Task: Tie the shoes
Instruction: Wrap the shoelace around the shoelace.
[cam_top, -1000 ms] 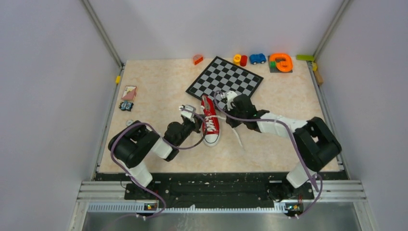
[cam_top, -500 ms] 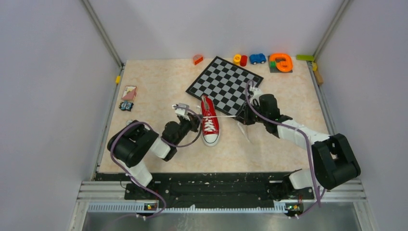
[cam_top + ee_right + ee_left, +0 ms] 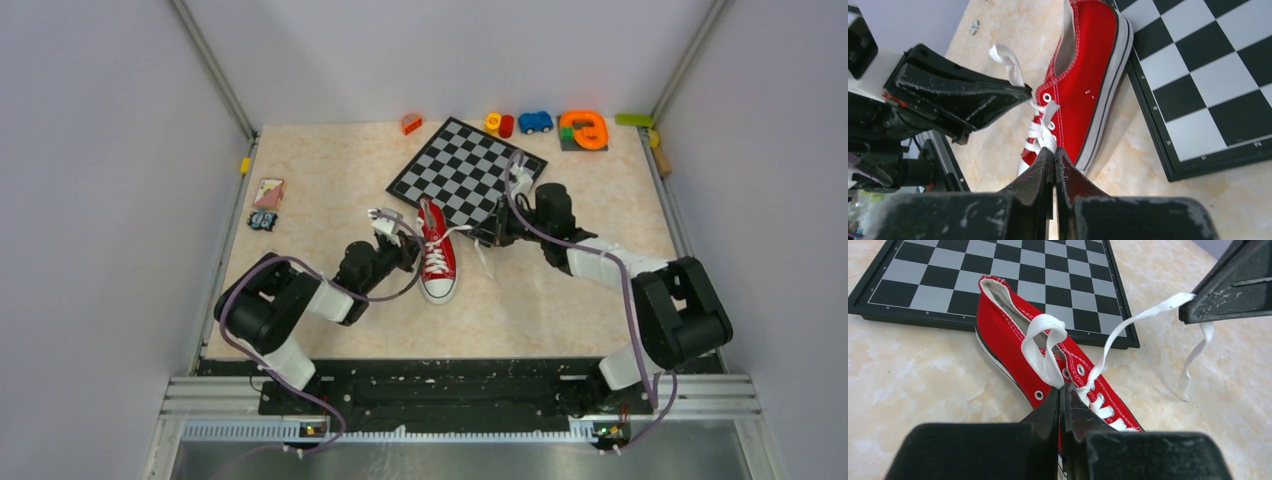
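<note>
**A:** What is counted, and where is the shoe found?

**B:** One red canvas low sneaker with a white rubber sole edge (image 3: 438,262) is seen at the middle of the beige marbled table (image 3: 330,160). Its heel is laid on the near edge of one black-and-white chessboard (image 3: 470,165) and its toe is turned near. Two grippers are counted. Along the far edge, one blue toy car (image 3: 535,121), one orange curved piece (image 3: 584,130) and a few small blocks are seen. At the left, one pinkish card (image 3: 268,190) is seen.

**A:** How are the jaws found?

**B:** The left gripper (image 3: 1062,400) is clenched on one white lace loop (image 3: 1045,347) raised over the tongue. The right gripper (image 3: 1054,157) is pinched tight on one white lace strand (image 3: 1133,320). This strand runs slack from the top eyelets out to the right, and its free end is left hanging to the table.

**A:** What is hidden or hard to make out?

**B:** In the left wrist view the toe cap is covered by the left gripper, and in the right wrist view it is partly blocked by the right gripper. The crossing of the laces at the top eyelets cannot be made out. The small dark item near the card is too small to be named.
</note>
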Controlling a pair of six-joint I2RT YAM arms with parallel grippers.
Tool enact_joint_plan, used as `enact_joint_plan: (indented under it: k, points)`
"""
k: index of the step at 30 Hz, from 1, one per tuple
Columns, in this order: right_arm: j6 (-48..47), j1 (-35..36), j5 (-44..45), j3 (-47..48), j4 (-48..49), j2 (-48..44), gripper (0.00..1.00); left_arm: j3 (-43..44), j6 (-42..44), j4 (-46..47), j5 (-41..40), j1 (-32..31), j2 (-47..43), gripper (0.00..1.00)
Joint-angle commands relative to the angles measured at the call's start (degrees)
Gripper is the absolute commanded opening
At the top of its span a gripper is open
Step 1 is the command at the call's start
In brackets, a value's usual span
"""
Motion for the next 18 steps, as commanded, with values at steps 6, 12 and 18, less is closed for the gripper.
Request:
enact_joint_plan:
  k: [6,12,18]
  points:
    - [-0.2,3.8,-2.3,10.6,5.2,6.1,0.00,1.9,8.4,-9.2,4.0,1.2,-6.0,0.00]
    - [-3.1,6.1,0.0,16.3,1.1,11.9,0.00,2.2,12.1,-10.7,3.8,1.3,-6.7,0.00]
    - [-4.9,7.0,1.0,21.9,-2.1,16.7,0.00,1.0,12.9,-6.5,4.7,1.8,-4.8,0.00]
